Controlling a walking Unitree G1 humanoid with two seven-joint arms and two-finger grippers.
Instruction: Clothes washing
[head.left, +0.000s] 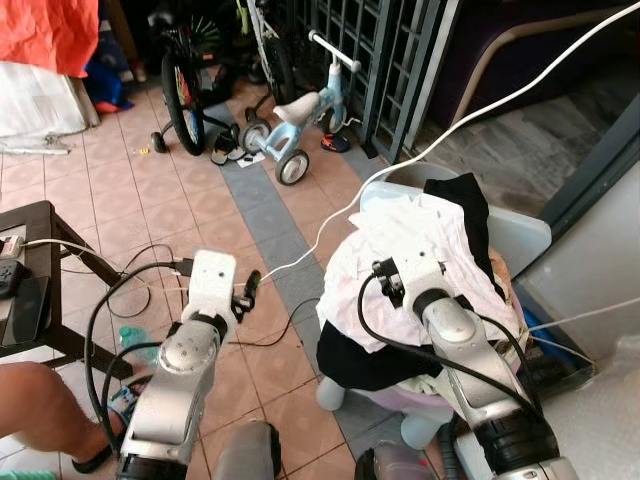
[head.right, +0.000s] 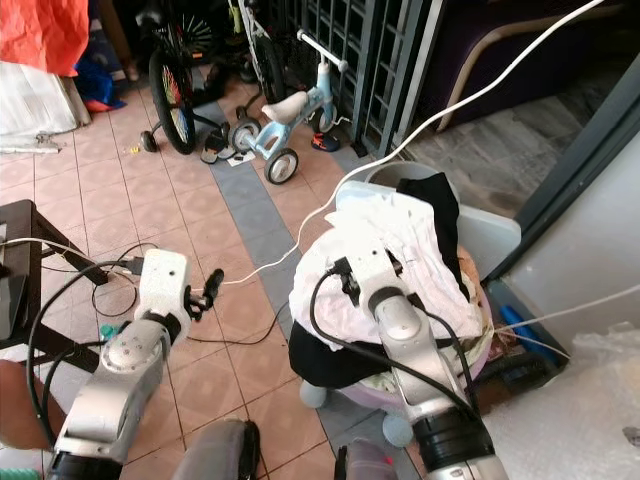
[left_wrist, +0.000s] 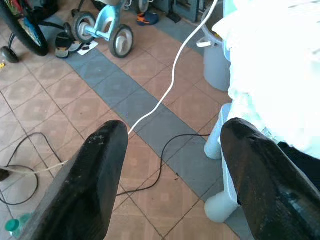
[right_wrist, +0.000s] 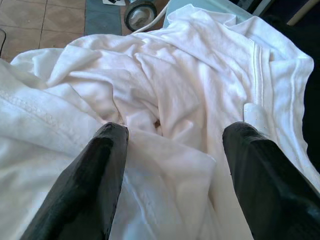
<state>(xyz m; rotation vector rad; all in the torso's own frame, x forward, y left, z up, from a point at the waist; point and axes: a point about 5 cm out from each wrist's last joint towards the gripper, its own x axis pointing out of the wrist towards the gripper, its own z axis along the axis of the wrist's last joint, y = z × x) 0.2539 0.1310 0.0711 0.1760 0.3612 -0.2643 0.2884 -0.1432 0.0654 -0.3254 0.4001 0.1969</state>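
The right hand (right_wrist: 170, 180) hangs directly above the white cloth (right_wrist: 190, 85), its fingers spread wide with nothing between them. It is the nearer hand. The left hand (left_wrist: 170, 175), also spread, is over the floor (left_wrist: 75, 80) beside the pile. The crumpled cloth lies on top of the basket (head.right: 470, 355), over black clothes (head.right: 430, 215).

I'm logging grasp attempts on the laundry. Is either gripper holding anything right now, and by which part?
Nothing is held. The right gripper is open, fingers spread over the white garment on the basket pile. The left gripper is open above the floor.
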